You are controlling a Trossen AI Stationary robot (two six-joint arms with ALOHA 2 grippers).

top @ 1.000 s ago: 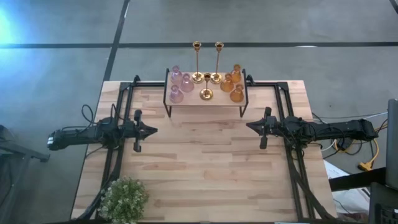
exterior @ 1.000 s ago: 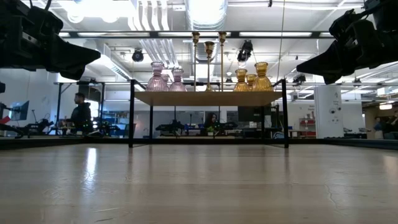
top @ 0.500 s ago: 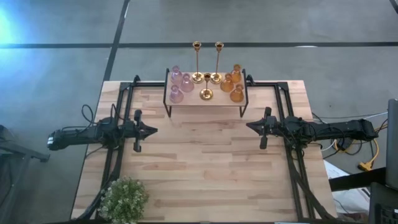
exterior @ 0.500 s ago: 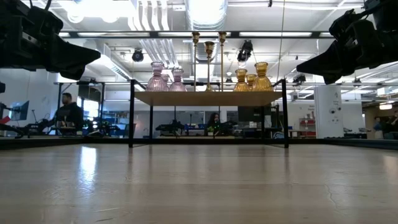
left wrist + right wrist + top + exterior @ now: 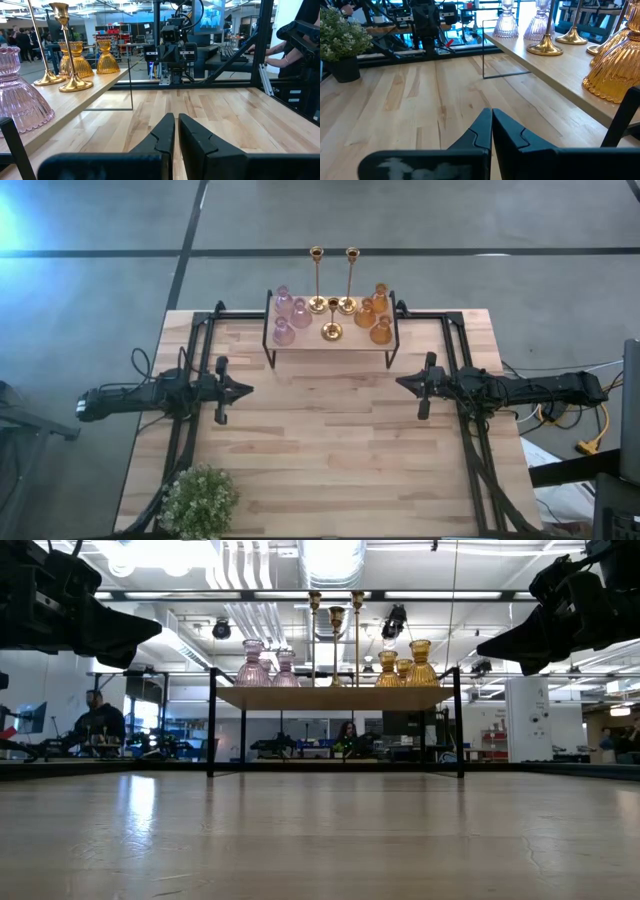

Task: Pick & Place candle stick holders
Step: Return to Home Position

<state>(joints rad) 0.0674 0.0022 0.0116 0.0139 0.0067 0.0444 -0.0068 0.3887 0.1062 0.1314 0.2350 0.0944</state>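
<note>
From above, all nine candle stick holders [image 5: 332, 331] stand on the shelf [image 5: 330, 348] at the far edge of the table [image 5: 320, 445], pink left, gold middle, amber right, with the left gripper [image 5: 246, 390] and right gripper [image 5: 401, 383] hovering well apart on either side. At table height, they line the shelf top. The wrist cameras show each gripper pinched nearly together, holding nothing.

Three pink glass holders [image 5: 300, 312], three gold stemmed holders [image 5: 332, 331] and three amber glass holders [image 5: 381, 331] stand upright on the shelf [image 5: 310, 341].
</note>
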